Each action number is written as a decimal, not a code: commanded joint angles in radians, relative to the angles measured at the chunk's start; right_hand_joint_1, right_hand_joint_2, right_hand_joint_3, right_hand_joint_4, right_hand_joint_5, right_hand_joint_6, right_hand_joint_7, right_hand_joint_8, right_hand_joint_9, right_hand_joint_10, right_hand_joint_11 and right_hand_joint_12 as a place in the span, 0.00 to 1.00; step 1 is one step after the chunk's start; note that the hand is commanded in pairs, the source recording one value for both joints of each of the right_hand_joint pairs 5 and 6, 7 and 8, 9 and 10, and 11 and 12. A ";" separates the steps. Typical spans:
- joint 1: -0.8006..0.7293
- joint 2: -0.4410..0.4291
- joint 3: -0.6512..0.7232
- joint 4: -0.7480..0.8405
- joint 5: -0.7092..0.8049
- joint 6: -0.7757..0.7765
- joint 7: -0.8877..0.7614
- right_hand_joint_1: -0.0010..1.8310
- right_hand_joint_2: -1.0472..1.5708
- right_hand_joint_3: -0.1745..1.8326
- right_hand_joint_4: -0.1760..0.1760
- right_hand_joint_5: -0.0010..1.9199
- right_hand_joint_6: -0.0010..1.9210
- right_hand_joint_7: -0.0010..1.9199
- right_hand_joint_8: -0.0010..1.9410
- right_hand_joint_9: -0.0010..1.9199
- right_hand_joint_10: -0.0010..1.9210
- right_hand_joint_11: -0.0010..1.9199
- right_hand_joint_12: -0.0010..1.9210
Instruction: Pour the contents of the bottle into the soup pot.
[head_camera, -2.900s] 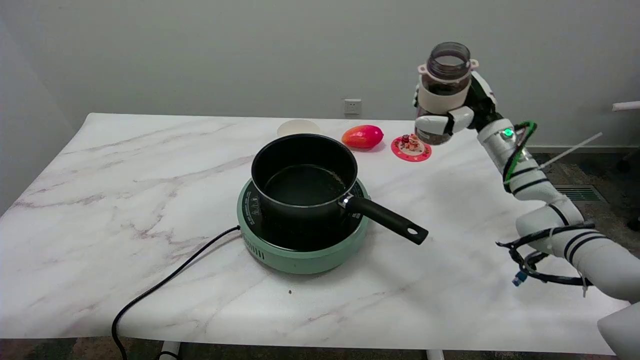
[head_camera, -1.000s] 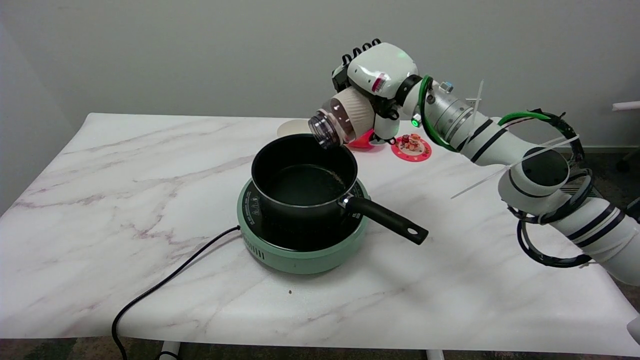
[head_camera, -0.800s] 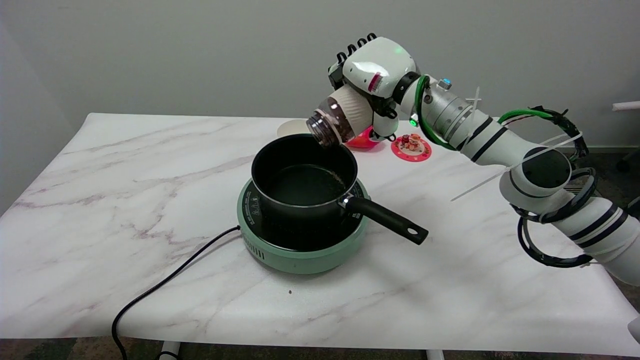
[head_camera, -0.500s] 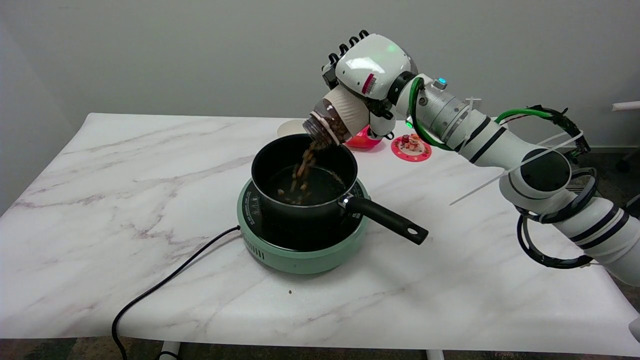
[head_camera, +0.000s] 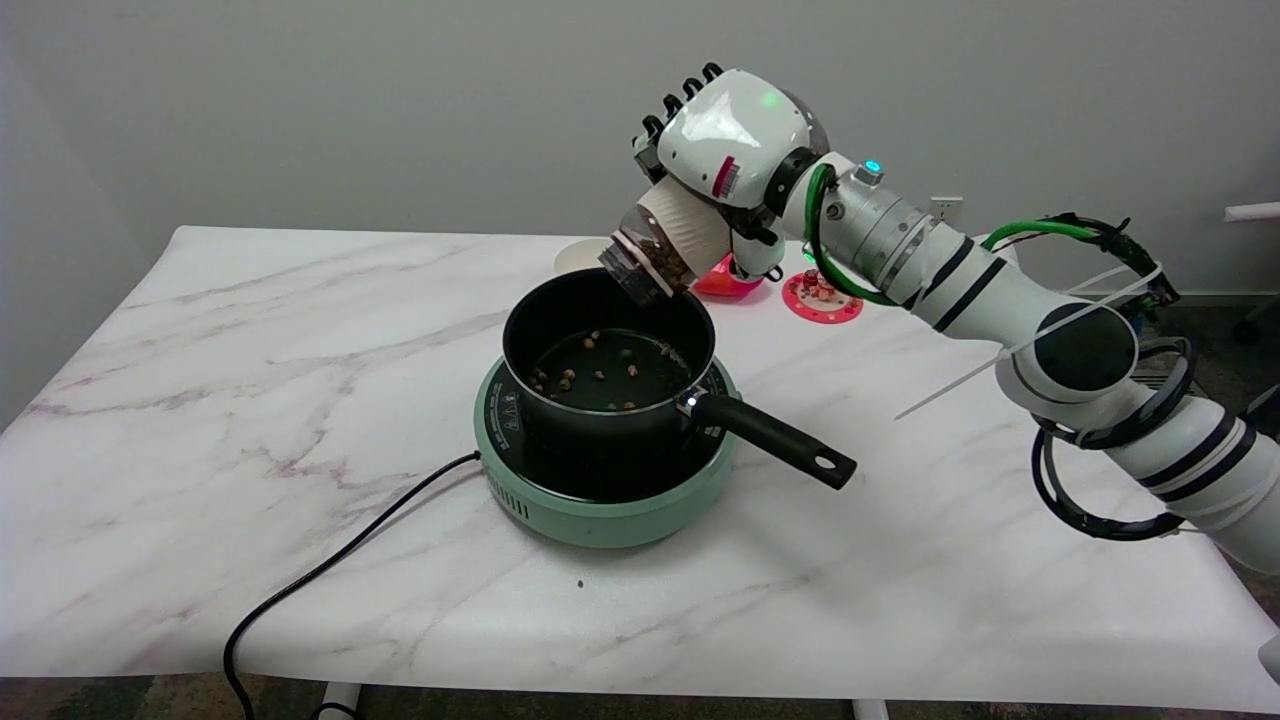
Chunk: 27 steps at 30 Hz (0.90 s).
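The white right hand (head_camera: 725, 140) grasps the clear beige-sleeved bottle (head_camera: 655, 245) tipped mouth-down over the black soup pot's (head_camera: 607, 365) far rim, some brown pieces already inside the pot, more apparently left in the bottle

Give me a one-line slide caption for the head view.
Right hand tips the bottle over the soup pot, brown pieces scattered inside.

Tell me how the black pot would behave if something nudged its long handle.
The pot would probably pivot or slide on the green hotplate, since it seems to simply sit on the smooth top. Its handle juts past the hotplate's edge, giving leverage. It holds only a few scattered bits, so it is likely light.
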<state>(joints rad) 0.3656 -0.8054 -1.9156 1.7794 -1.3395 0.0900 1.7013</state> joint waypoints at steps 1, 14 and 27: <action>-0.005 0.007 -0.005 -0.003 -0.085 0.008 -0.021 0.82 0.73 0.46 0.50 1.00 1.00 1.00 0.99 0.67 0.67 0.58 0.58; -0.003 0.008 -0.012 -0.024 -0.089 0.021 -0.018 0.82 0.72 0.47 0.50 1.00 1.00 1.00 0.99 0.67 0.67 0.58 0.58; -0.012 0.000 -0.004 -0.048 0.359 -0.093 0.031 0.82 0.72 0.46 0.50 1.00 1.00 1.00 0.99 0.67 0.67 0.58 0.58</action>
<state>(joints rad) 0.3620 -0.7987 -1.9254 1.7573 -1.4041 0.1017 1.6887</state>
